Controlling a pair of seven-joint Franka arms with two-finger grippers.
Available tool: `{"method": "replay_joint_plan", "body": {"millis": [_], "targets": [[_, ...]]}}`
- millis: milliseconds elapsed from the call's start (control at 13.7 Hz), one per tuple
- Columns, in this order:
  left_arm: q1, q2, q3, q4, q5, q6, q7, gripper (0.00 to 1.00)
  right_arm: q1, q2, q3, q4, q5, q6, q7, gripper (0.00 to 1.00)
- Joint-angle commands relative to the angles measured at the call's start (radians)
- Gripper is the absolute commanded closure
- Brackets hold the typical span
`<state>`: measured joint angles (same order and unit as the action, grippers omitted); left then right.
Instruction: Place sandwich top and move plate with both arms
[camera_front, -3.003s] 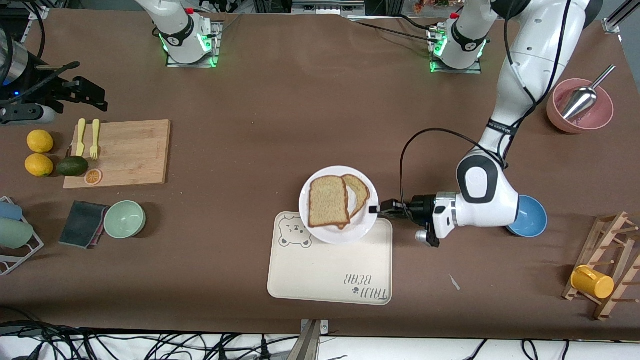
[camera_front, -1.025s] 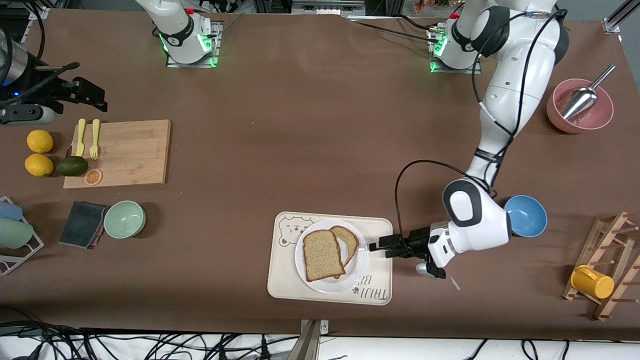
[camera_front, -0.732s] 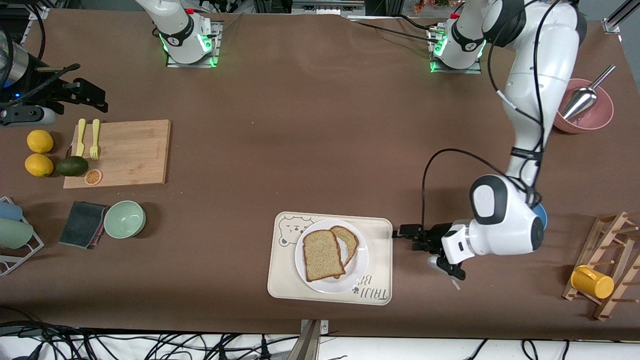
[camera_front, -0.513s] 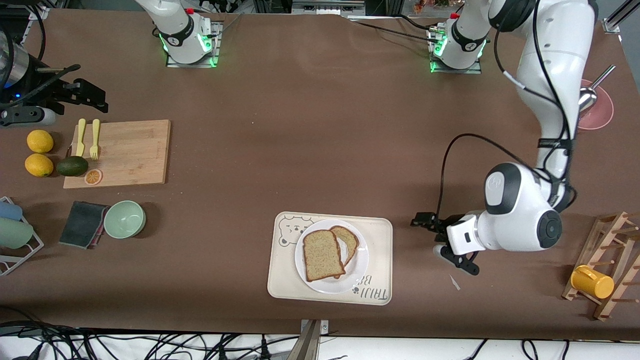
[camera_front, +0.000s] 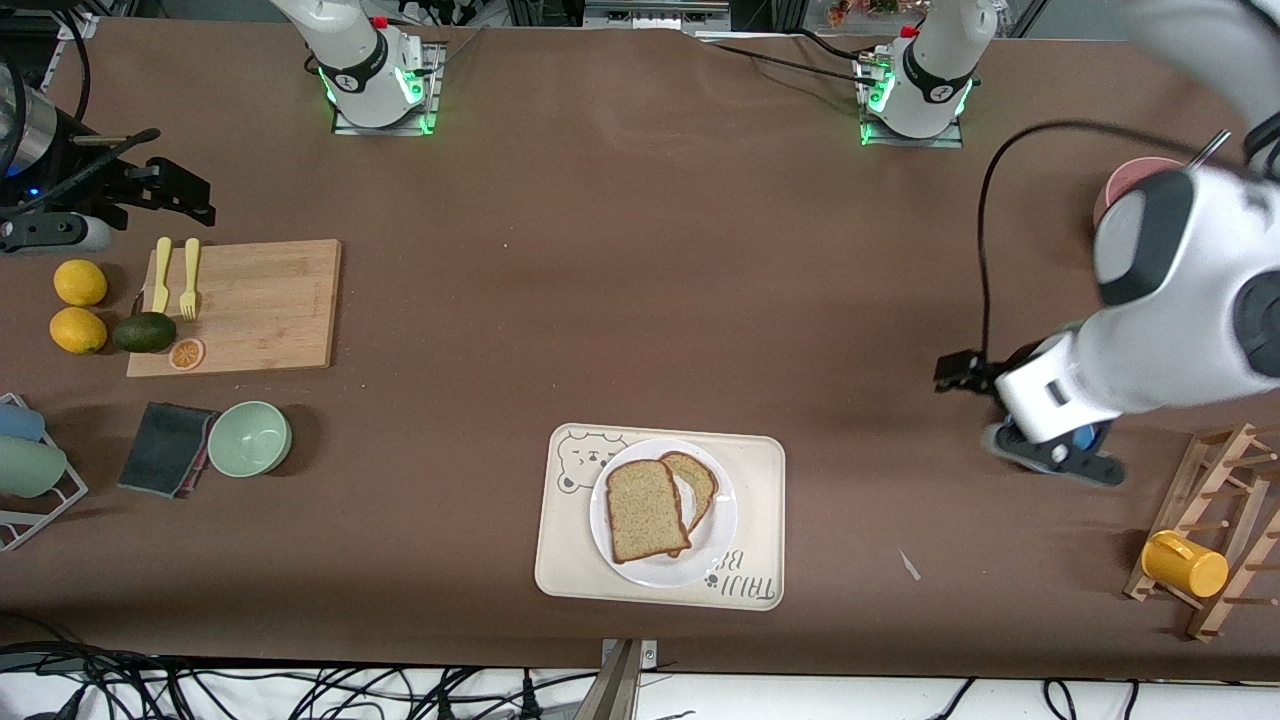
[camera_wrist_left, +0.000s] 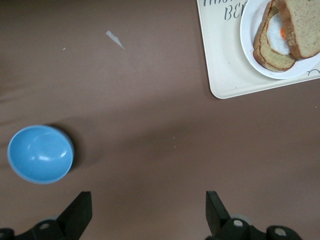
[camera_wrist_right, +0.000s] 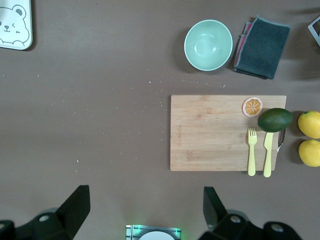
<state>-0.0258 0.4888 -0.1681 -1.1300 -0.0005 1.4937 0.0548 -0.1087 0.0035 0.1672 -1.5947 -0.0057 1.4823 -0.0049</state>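
The left gripper (camera_front: 955, 372) hangs open and empty over bare table near the blue bowl (camera_front: 1085, 437), toward the left arm's end, well apart from the plate (camera_front: 722, 520); that plate sits on the bear-print tray (camera_front: 760, 470), carrying the sandwich top (camera_front: 645, 510) laid askew over the egg slice (camera_front: 700, 480). The right gripper (camera_front: 170, 192) waits above the table's right-arm end. In the left wrist view its two fingertips (camera_wrist_left: 80, 212) stand wide apart above brown tabletop, with the bowl and the tray corner in sight. In the right wrist view that gripper's own fingers (camera_wrist_right: 77, 202) are likewise spread, over bare table beside the cutting board (camera_wrist_right: 210, 132). The task looks essentially finished, so the retreat is best made high, clear of the bowl and wooden rack (camera_front: 1225, 500).
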Motion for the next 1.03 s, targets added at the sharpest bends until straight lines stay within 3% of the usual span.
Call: {"method": "replay_joint_plan", "body": {"millis": [0,220,513,732,952], "targets": [[0.009,-0.134,-0.001,-0.062,0.034,-0.076,-0.058,0.00,-0.008,0.004,0.008,0.019,-0.013,-0.013,-0.015,0.00],[0.012,-0.295,0.034,-0.225,0.048,-0.029,-0.061,0.00,-0.008,0.004,0.008,0.021,-0.017,-0.010,-0.020,0.00],[0.066,-0.511,0.055,-0.560,0.036,0.169,-0.081,0.00,-0.006,0.004,0.009,0.021,-0.016,-0.011,-0.018,0.00],[0.076,-0.546,0.056,-0.613,0.031,0.186,-0.139,0.00,-0.002,0.004,0.009,0.041,-0.017,-0.011,-0.018,0.00],[0.075,-0.539,0.047,-0.596,0.030,0.168,-0.179,0.00,-0.005,0.006,0.009,0.047,-0.017,-0.011,-0.018,0.00]]}}
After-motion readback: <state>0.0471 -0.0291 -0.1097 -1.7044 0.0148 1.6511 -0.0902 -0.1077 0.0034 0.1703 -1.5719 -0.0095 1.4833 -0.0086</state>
